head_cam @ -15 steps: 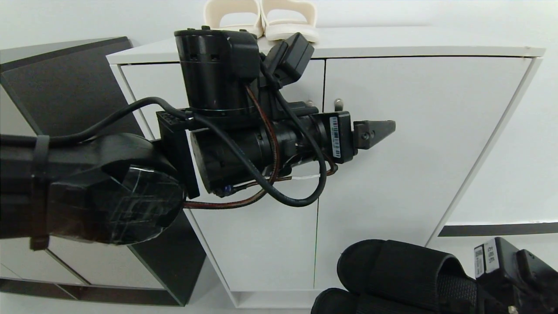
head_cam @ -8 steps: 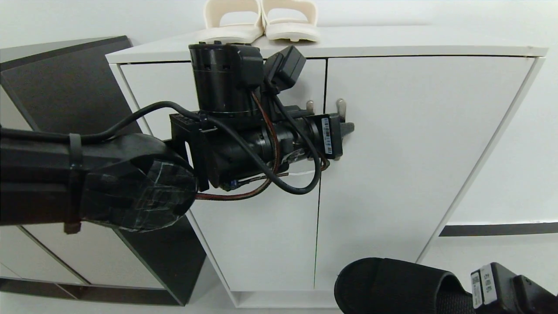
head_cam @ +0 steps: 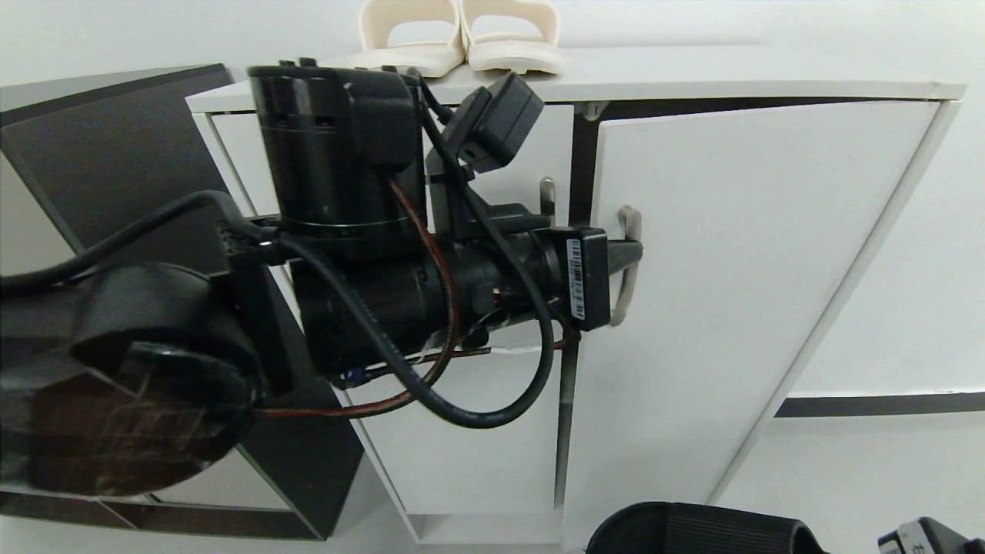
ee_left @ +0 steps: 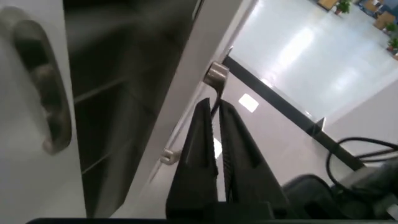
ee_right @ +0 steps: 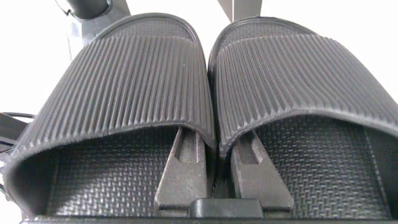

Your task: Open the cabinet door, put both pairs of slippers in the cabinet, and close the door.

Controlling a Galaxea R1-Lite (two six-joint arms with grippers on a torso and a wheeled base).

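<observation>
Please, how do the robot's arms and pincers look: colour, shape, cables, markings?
The left arm is black, built of thick cylindrical housings, with glossy wrap on one segment. A thick black cable and a thinner reddish-brown cable loop by its wrist, which carries a white barcode sticker. The left pincer has two slim, tapered black fingers; the right pincer has flatter black ones.

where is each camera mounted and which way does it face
Head view: on the robot's head, facing forward and down at the cabinet, right door ajar; the left arm shows on the left, left gripper at the door handle.
Left wrist view: on the left wrist, looking along its fingers to that handle and the dark opening.
Right wrist view: on the right wrist, looking along its fingers into the black slippers they hold.
Shared: head and left wrist views both show the handle; head and right wrist, the black slippers.
</observation>
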